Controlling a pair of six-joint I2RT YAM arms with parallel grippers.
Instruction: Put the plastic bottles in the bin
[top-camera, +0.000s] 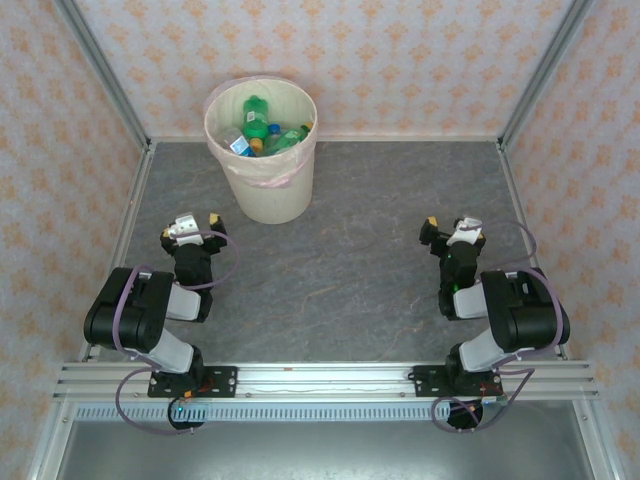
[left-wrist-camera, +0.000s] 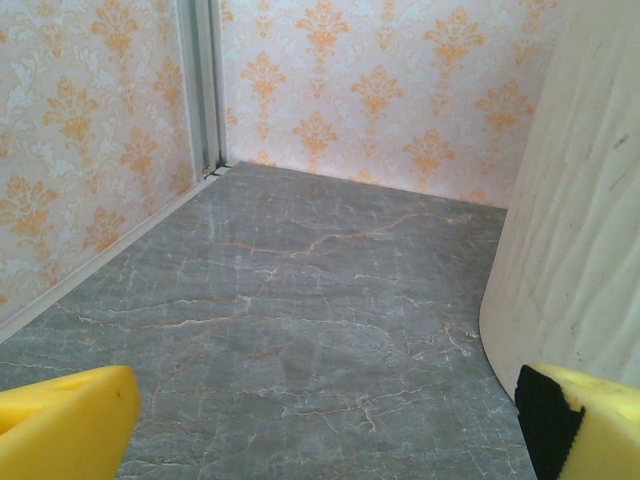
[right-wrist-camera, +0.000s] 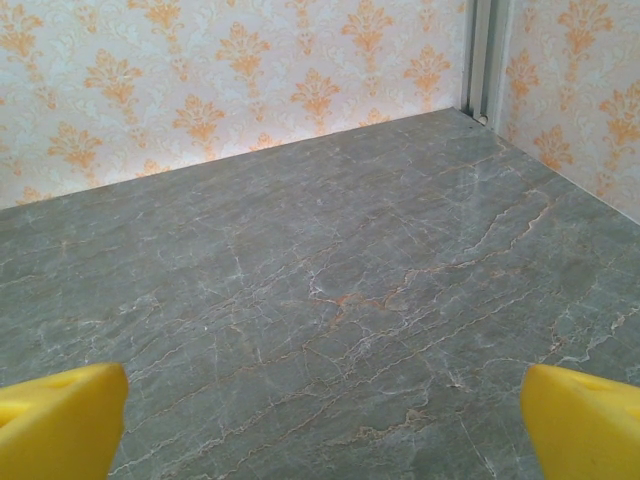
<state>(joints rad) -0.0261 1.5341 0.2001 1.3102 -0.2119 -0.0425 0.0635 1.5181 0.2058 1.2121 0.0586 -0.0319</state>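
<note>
The cream bin (top-camera: 268, 190) stands at the back left of the table, its pinkish liner folded over the rim. Several plastic bottles (top-camera: 262, 131), green and clear, lie piled inside it. My left gripper (top-camera: 190, 228) is open near the table's left side, a short way in front of the bin and to its left, with nothing between its yellow fingers (left-wrist-camera: 62, 425). The bin's wall (left-wrist-camera: 580, 220) rises at the right of the left wrist view. My right gripper (top-camera: 448, 230) is open over bare table on the right, its yellow fingers (right-wrist-camera: 580, 425) wide apart and empty.
Patterned walls (top-camera: 380, 60) with metal corner posts (left-wrist-camera: 205, 85) close in the grey marbled table (top-camera: 360, 260) at the back and both sides. Both arm bases sit on the rail (top-camera: 320, 378) at the near edge.
</note>
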